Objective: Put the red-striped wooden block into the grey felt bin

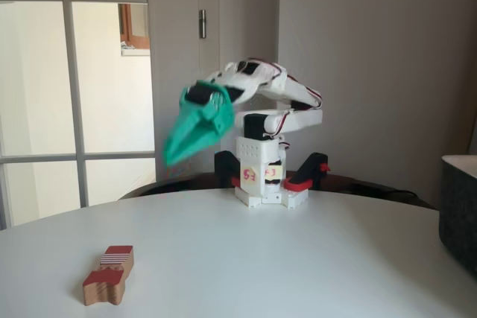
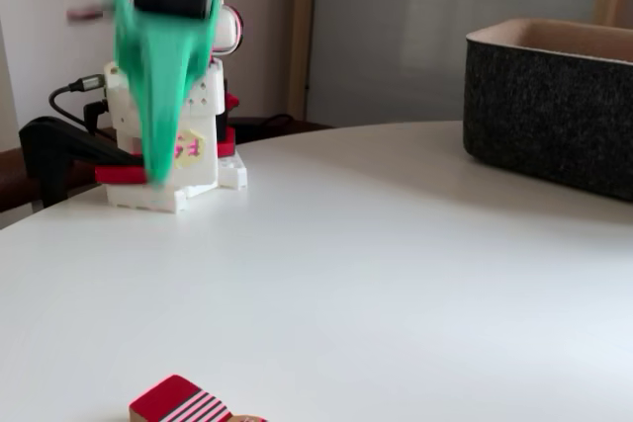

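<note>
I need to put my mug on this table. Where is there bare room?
The white table is bare between the arm's base and the red-striped wooden block, and on to the grey felt bin. Avoid the patch under the raised green pincer.

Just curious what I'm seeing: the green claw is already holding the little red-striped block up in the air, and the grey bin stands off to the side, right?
Not quite. The red-striped wooden block lies on the table, as both fixed views show. The green gripper hangs above it, holding nothing; the grey felt bin does stand aside.
</note>
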`<move>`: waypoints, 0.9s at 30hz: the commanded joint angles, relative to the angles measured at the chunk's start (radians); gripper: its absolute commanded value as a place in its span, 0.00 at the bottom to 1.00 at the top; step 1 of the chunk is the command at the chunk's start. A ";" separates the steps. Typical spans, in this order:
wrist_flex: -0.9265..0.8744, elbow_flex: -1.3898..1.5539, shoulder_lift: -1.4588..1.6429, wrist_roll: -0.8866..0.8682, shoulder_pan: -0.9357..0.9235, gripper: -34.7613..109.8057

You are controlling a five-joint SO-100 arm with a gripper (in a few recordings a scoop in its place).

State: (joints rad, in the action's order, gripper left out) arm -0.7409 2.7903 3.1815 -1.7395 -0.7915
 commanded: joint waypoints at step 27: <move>0.133 -1.114 -1.189 0.417 0.600 0.28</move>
State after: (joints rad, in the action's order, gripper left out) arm -0.6105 1.7579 2.0831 -1.3837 -0.2102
